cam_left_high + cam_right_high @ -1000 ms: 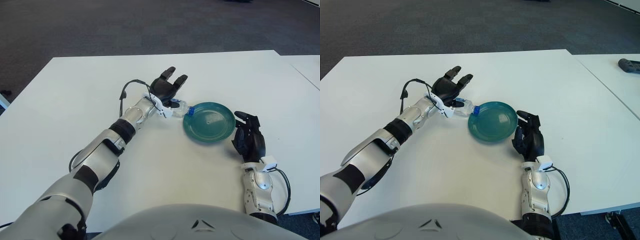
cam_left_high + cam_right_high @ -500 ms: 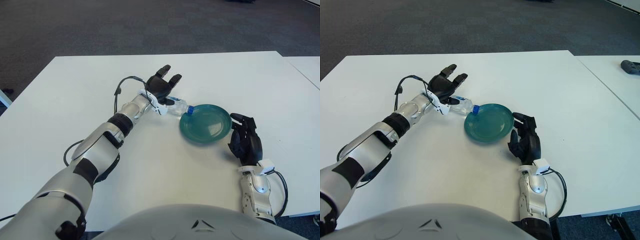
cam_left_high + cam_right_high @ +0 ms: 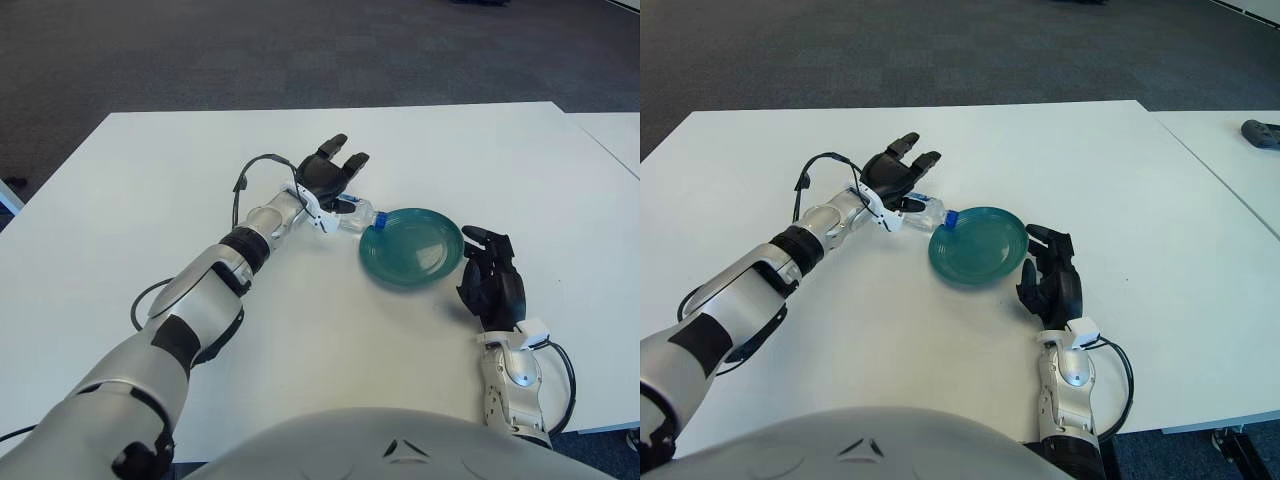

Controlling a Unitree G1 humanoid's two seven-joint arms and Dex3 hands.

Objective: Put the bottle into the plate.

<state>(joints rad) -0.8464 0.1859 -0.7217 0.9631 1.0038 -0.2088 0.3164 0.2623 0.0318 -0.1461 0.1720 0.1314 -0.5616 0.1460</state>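
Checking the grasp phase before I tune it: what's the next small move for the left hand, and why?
Probably lower the open hand to get the bottle between fingers and thumb. The left hand sits right at the bottle with fingers spread, nothing gripped. The bottle lies on its side on the table, blue cap against the far-left rim of the plate, not in it. The right hand shows right of the plate.

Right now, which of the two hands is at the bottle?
The left hand, fingers spread over the bottle lying beside the teal plate. The right hand shows right of the plate, away from the bottle.
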